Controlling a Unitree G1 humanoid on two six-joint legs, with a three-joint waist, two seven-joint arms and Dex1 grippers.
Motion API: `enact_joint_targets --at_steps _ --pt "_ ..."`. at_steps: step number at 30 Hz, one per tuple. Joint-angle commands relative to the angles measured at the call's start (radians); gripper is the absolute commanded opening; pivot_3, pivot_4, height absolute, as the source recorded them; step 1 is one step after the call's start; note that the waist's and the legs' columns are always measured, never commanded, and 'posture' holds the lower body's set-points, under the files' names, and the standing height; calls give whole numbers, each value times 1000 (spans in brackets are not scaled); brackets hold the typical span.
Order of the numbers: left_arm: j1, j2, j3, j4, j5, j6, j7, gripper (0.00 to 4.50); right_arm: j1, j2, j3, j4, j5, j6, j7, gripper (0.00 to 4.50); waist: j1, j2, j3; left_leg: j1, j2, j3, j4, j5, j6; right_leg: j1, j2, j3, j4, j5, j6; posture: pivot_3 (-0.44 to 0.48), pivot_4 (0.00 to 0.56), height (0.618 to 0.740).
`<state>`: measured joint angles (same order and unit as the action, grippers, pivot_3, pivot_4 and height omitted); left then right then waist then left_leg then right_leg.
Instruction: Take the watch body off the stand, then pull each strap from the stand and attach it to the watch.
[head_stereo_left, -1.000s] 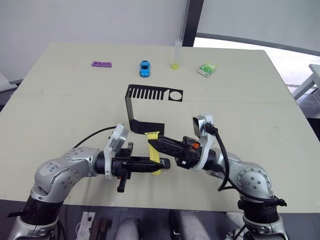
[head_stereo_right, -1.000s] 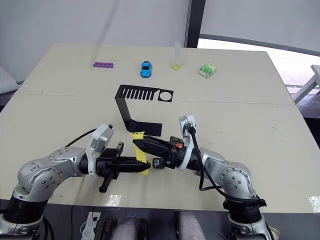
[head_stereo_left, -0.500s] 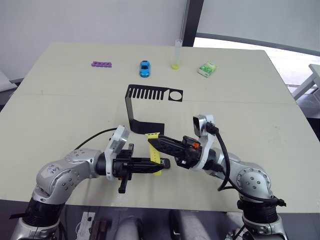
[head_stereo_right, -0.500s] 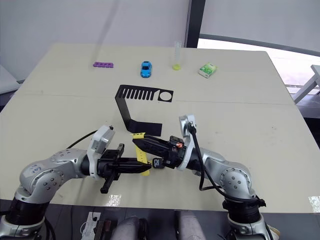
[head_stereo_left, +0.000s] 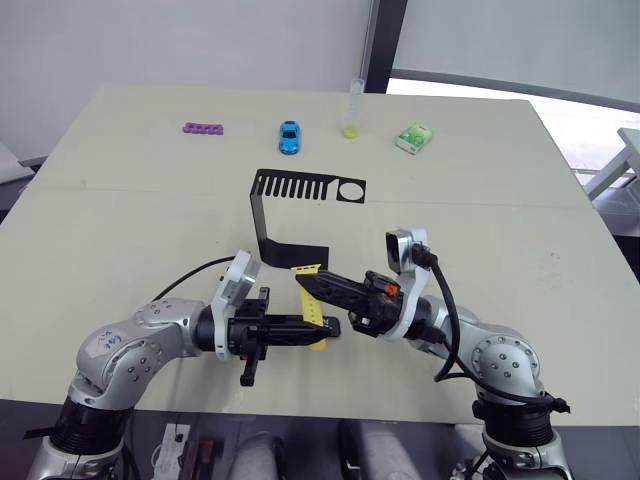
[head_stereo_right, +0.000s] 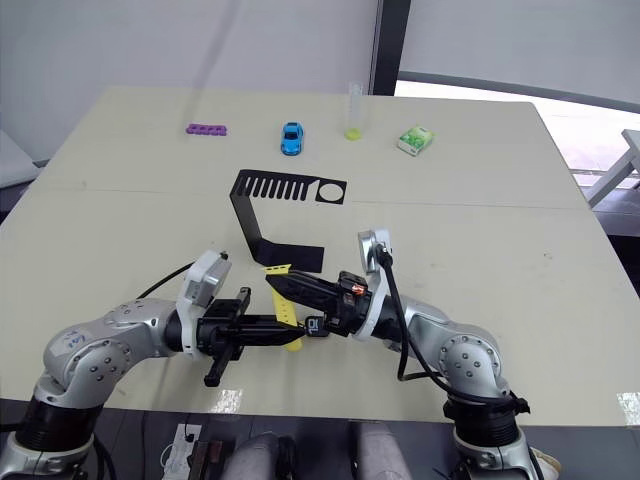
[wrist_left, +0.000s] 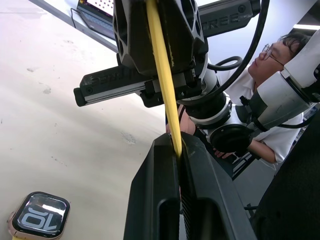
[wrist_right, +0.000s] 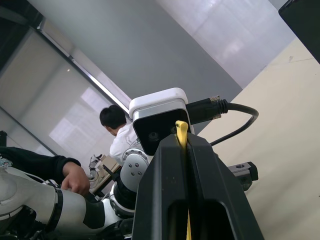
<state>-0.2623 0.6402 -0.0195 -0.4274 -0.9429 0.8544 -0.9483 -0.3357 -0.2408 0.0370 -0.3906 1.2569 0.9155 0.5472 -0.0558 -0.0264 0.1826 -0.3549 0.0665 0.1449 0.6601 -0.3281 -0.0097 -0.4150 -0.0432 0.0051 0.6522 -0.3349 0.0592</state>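
As two hands pinch one yellow strap, one watch body lies on table.

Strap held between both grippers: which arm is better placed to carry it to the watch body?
Probably left. The left gripper is shut on the yellow strap, and its wrist view shows the watch body lying on the table close beside it.

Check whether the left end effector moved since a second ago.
Yes, slightly: the left end effector, shut on the yellow strap, crept toward the robot's right, judged against the stand.
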Motion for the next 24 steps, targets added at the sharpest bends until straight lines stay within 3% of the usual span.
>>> enact_joint_targets --at_steps 1,18,21,22,24 --pt "8 -5 17 -42 -14 -16 1 0 6 0 -5 -17 19 -4 10 33 0 0 0 0 0 0 0 0 0 0 0 0 0 0 0 0 150 740" --pt "22 1 19 -46 -6 -37 -3 0 -4 -4 -5 -1 14 1 15 33 0 0 0 0 0 0 0 0 0 0 0 0 0 0 0 0 150 740" --pt "23 4 21 -46 -5 -39 -5 0 -7 -3 -10 4 7 -7 17 884 0 0 0 0 0 0 0 0 0 0 0 0 0 0 0 0 150 740" --pt "22 5 21 -45 -6 -39 -6 0 -8 -4 -10 3 0 -13 20 1377 0 0 0 0 0 0 0 0 0 0 0 0 0 0 0 0 150 740" --pt "22 8 22 -44 -6 -40 -7 0 -9 -6 -10 1 -9 -18 29 1377 0 0 0 0 0 0 0 0 0 0 0 0 0 0 0 0 150 740"
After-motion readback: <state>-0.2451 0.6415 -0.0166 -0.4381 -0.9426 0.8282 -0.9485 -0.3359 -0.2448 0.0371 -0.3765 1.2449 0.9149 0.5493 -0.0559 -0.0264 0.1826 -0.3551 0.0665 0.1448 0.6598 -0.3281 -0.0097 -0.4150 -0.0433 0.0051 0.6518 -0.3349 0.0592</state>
